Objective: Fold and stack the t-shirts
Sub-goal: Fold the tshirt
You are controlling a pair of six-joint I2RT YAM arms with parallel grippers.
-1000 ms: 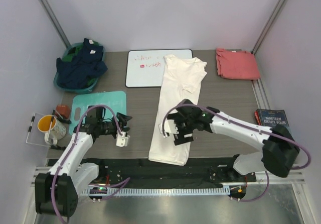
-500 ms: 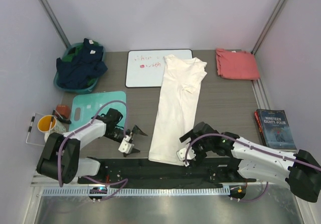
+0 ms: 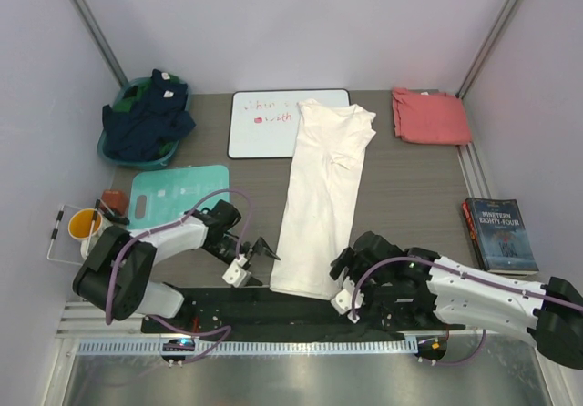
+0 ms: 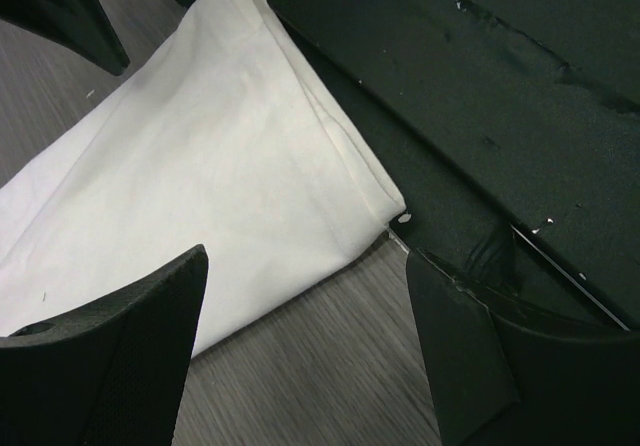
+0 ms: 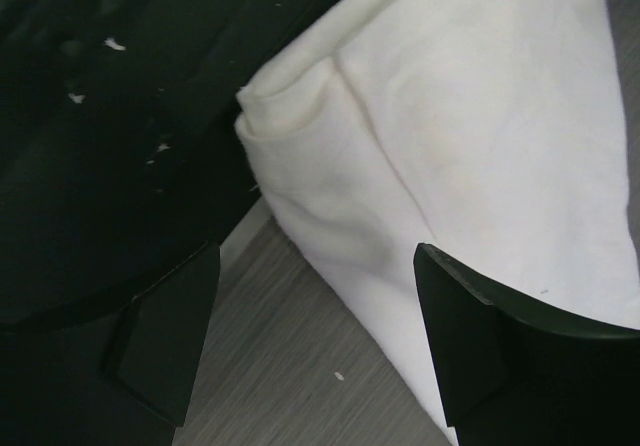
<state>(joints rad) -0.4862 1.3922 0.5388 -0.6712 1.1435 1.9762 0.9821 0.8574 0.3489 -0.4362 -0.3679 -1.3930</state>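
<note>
Approach to the near hem of the cream-white t-shirt (image 3: pixel 323 183), seen from the top view. The shirt lies folded lengthwise as a long narrow strip. It runs from beside the whiteboard (image 3: pixel 264 124) at upper centre down to the black strip (image 3: pixel 273 304) along the bottom edge of the table (image 3: pixel 410 178), and its outline matches that of a second ago.

The arms are what has changed. The right gripper (image 3: pixel 341 279), which was over the lower middle of the cloth, now sits at the strip's lower-right corner. The left gripper (image 3: pixel 256 258), which was well apart beside the teal board (image 3: pixel 178 192), now sits just beside the lower-left corner.

Both wrist views show the fingers (image 4: pixel 110 366) spread, with a folded hem corner lying between and ahead of them — nothing is pinched yet, and whether the tips touch the cloth cannot be told.

Reading: the lengthwise fold looks finished and the crosswise fold is being set up. Each gripper is placed to take one hem corner and carry it toward the collar. The salmon-red t-shirt (image 3: pixel 430 116) rests folded at upper right — the likely base for the stack.
</note>
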